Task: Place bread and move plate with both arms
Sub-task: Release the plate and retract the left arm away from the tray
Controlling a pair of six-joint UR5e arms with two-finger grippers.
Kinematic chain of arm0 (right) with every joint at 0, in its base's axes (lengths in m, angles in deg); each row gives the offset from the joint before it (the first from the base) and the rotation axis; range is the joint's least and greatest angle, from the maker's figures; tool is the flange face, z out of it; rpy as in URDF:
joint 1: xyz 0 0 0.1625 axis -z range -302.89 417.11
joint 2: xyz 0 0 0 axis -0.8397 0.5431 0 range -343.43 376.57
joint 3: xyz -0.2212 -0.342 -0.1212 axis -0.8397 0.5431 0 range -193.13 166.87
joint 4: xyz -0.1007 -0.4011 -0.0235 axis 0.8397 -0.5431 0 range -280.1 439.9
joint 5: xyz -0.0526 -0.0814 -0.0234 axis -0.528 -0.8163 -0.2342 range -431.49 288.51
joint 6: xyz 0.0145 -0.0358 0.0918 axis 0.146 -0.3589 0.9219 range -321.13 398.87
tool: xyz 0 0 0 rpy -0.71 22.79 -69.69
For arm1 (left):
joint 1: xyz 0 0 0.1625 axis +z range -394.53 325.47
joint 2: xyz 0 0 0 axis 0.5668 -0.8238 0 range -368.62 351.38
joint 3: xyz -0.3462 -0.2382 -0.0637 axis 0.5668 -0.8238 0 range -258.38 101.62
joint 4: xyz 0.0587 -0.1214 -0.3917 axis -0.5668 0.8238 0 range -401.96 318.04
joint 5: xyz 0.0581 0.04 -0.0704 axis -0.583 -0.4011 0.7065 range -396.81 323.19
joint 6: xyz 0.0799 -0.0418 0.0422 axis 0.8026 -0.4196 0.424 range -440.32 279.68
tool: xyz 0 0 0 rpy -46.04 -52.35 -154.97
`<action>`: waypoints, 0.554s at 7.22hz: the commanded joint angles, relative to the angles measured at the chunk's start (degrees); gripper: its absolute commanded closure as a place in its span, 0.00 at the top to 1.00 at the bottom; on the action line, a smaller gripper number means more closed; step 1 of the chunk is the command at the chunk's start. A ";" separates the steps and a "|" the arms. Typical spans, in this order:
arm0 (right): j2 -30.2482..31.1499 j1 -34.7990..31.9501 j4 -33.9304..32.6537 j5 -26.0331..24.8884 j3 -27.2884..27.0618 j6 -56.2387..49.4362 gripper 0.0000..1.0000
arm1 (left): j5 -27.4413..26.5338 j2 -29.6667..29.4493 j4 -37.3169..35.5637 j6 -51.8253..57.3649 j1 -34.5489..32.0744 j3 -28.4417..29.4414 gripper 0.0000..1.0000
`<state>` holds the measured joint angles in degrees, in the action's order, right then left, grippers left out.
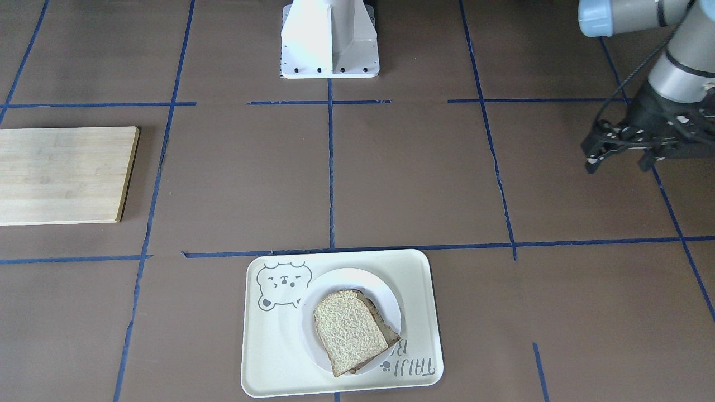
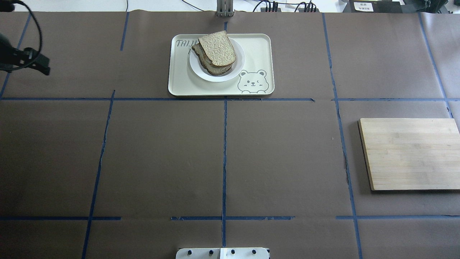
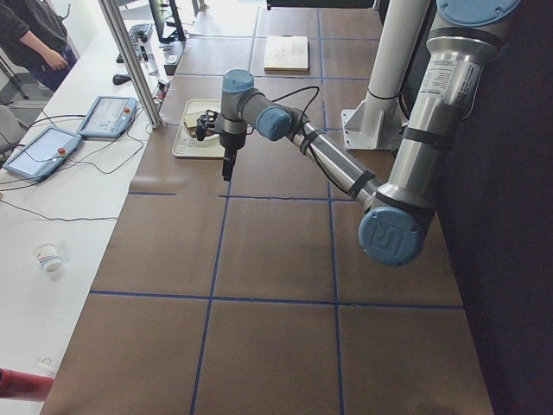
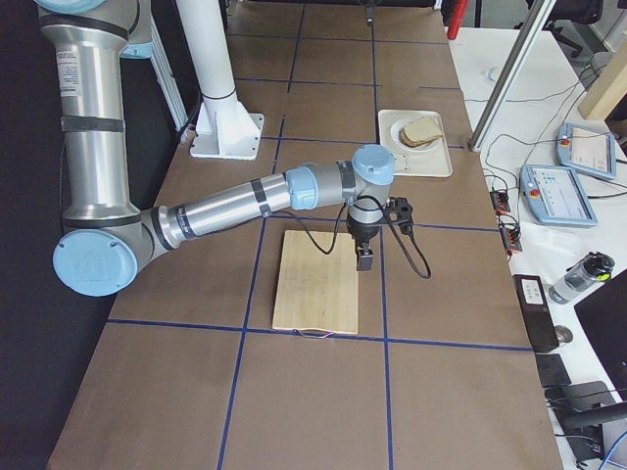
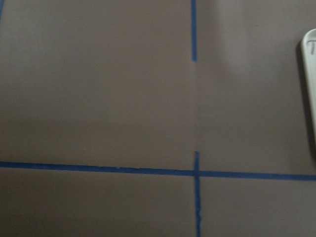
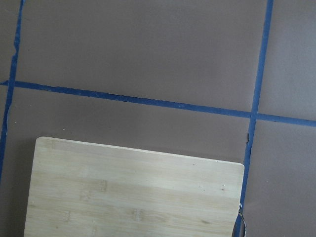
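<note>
While the bread [image 1: 349, 330] lies atop a darker slice [image 1: 385, 326] on the plate [image 1: 341, 279], which sits in the bear-printed tray [image 1: 268, 346] at the table's far middle (across from the robot's base), we see the left gripper [image 1: 619, 162] hanging over bare table well left of the tray, fingers spread and empty. The right gripper [image 4: 363, 257] hovers above the wooden board [image 4: 315, 284] on the right; it is empty, though we cannot tell whether it is open or closed.
</note>
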<state>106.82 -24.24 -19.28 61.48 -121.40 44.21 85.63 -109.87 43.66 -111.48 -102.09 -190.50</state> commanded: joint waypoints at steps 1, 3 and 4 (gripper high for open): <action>5.88 -4.85 0.03 0.71 0.08 -7.25 1.00 | 6.11 5.96 -0.10 18.97 -9.75 6.78 1.00; 10.36 -5.48 0.03 1.33 0.25 -7.53 1.00 | 9.65 6.50 -0.19 32.68 -15.73 15.75 1.00; 11.17 -6.27 0.12 1.33 0.25 -7.62 1.00 | 10.70 8.24 -0.71 35.62 -16.89 16.49 1.00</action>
<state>116.16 -29.69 -19.22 62.75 -121.21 36.92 94.86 -103.20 43.36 -81.61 -116.48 -176.69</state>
